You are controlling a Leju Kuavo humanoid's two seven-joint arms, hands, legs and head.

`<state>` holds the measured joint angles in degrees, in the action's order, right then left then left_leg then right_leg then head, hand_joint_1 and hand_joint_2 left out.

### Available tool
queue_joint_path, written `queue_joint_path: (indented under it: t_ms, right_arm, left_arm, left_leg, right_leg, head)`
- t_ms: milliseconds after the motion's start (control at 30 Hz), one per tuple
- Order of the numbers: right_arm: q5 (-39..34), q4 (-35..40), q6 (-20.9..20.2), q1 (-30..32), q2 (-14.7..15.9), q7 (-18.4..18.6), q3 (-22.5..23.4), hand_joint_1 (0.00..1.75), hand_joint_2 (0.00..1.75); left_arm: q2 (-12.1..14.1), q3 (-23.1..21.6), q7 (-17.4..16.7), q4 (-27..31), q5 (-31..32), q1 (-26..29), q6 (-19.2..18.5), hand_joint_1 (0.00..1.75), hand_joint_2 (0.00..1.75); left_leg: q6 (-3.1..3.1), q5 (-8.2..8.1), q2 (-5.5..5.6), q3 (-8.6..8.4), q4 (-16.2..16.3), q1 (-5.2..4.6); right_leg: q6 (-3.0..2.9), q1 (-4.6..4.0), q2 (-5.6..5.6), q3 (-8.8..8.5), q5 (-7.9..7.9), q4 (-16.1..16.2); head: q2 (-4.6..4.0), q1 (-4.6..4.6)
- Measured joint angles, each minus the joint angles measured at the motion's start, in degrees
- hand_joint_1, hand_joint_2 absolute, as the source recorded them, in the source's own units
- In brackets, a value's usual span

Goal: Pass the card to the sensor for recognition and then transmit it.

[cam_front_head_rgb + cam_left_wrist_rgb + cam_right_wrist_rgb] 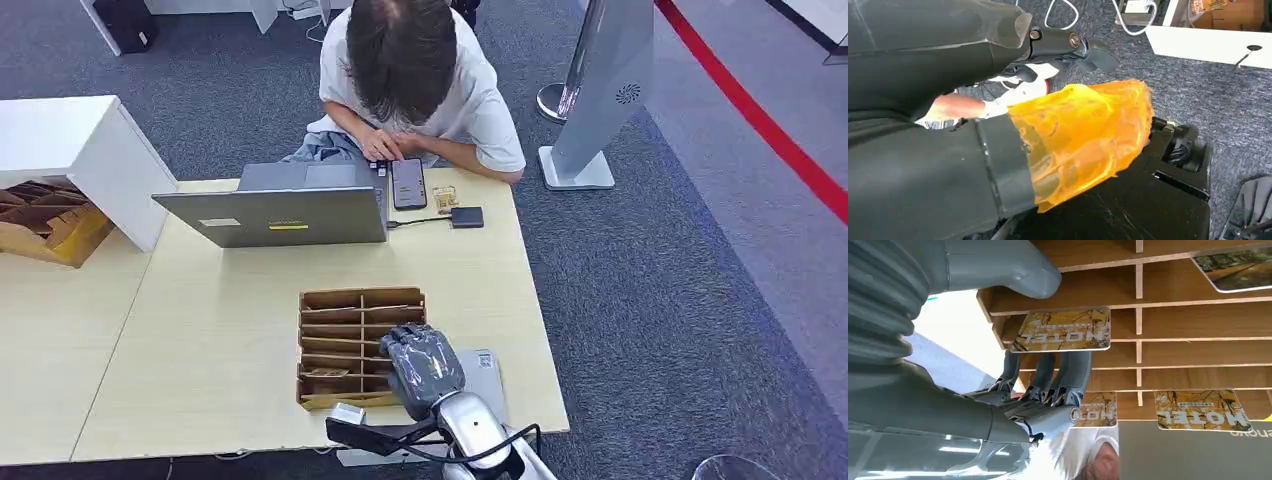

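A: Where is the right robot hand [424,362] at this moment?

B: Over the near right corner of the wooden slotted rack [345,300] on the worktop [210,330]. In the right wrist view its dark fingers [1068,372] reach behind a yellow hotel card [1064,330] and the thick thumb [1013,270] sits on the other side of it, apart from the card. I judge the robot hand is open around the card, bracketing it but not yet pinching.

A: Why is the card stored like that?

B: It stands leaning in a slot with its upper end sticking up out of it, probably so fingers can get on both sides of the free end. 2 more hotel cards [1202,410] stand in the far row the same way.

A: Which way does it point?

B: Its long axis runs along the slot, parallel to the divider edge, printed face toward the wrist camera.

A: And the sensor?

B: Likely the small black box [467,217] cabled to the laptop [290,215], near the seated person [410,70], well apart from the rack.

A: The left robot hand?

B: I can't tell its state; the left wrist view is mostly orange cover and dark body parts
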<state>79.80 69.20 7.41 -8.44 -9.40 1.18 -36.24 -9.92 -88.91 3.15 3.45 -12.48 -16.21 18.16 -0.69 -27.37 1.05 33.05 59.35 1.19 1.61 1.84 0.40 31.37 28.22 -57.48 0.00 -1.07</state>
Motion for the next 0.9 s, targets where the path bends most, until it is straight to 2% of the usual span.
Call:
queue_joint_path:
  t_ms: [333, 533, 900]
  right_arm:
    - [0.1, -0.6, 0.7, -0.4, -0.2, 0.0, 0.0, 0.91, 1.75]
    - [0.1, -1.1, 1.2, -0.6, -0.4, -0.1, 0.0, 0.84, 1.75]
    - [0.3, -1.1, 2.2, -0.7, -0.6, -0.1, 0.0, 0.86, 1.75]
  left_arm:
    - [0.0, 0.0, 0.0, 0.0, 0.3, 0.0, -0.3, 0.0, 0.0]
    - [0.0, 0.0, 0.0, 0.1, 0.5, -0.2, -0.3, 0.0, 0.0]
    - [0.0, 0.0, -0.1, 0.3, 1.0, -0.2, -0.5, 0.0, 0.0]
  left_leg:
    - [0.0, 0.0, 0.0, 0.0, 0.0, 0.0]
    - [0.0, 0.0, 0.0, 0.0, 0.0, 0.0]
    - [0.0, 0.0, 0.0, 0.01, 0.0, 0.0]
  right_leg:
    - [0.0, 0.0, 0.0, 0.0, 0.0, 0.0]
    - [0.0, 0.0, 0.0, 0.0, 0.0, 0.0]
    - [0.0, 0.0, 0.0, 0.0, 0.0, 0.0]
  head:
    - [0.0, 0.0]
    - [0.0, 0.0]
    - [0.0, 0.0]
